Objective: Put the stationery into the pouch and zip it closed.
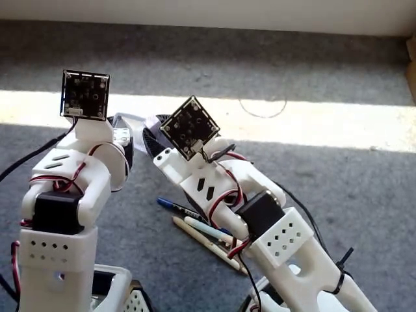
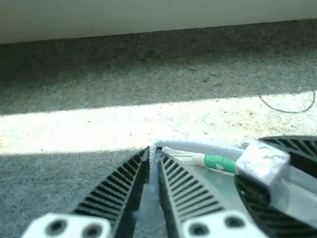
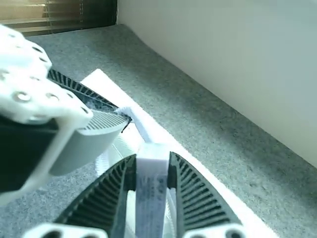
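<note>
At the left of the high view the left arm (image 1: 62, 195) leans in toward the middle of the frame. Its job, as I read it, is to anchor. In the left wrist view the left gripper (image 2: 153, 151) sits at lower centre with its jaws all but closed, pinching the white zip edge of the pouch (image 2: 208, 147), so the mouth cannot slide or fold while something is pushed in.

From that pinch the pouch runs toward the lower right of the frame, held up above the grey carpet (image 2: 74, 64). A green-labelled pen (image 2: 218, 162) shows just past the rim, apparently already inside, seen through the clear wall.

Further right sits a pale block (image 2: 261, 159), eraser-like, though I cannot say what it is. It is right beside the pouch's rim, with a black ribbed jaw below it.

In the right wrist view the right gripper (image 3: 151, 158) is at bottom centre. Its jaws are parted only as wide as the block and press on both of its sides. The block's end points at the white edge above it, probably held end-on to feed it into the mouth.

In the lower centre of the high view, loose pens (image 1: 201, 231) lie on the carpet under the right arm — outside the pouch, so filling is unfinished and the zip has yet to be closed.
</note>
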Controlling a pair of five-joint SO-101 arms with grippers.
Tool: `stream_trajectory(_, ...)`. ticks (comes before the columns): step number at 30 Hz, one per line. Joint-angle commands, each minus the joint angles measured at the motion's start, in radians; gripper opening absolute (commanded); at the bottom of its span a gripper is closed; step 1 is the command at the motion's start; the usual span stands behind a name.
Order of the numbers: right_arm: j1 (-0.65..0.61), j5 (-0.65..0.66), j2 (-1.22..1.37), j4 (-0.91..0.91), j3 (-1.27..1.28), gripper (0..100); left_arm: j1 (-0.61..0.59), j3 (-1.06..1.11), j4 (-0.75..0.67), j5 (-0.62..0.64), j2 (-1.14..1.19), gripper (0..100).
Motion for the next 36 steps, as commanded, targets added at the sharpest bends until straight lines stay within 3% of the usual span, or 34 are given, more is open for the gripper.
stream_trajectory(1,-0.005,0.008,0.002,0.027,-0.028,6.8,0.005,0.024,0.000,-0.006,0.033,1)
stream_trajectory(4,-0.004,0.006,0.002,0.027,-0.021,13.2,0.005,0.024,0.000,-0.006,0.033,1)
stream_trajectory(20,-0.001,0.005,-0.120,0.033,-0.021,12.6,0.005,0.024,0.000,-0.006,0.033,1)
stream_trajectory(36,0.001,0.003,-0.154,0.407,-0.312,12.6,-0.082,0.024,-0.002,0.051,0.033,1)
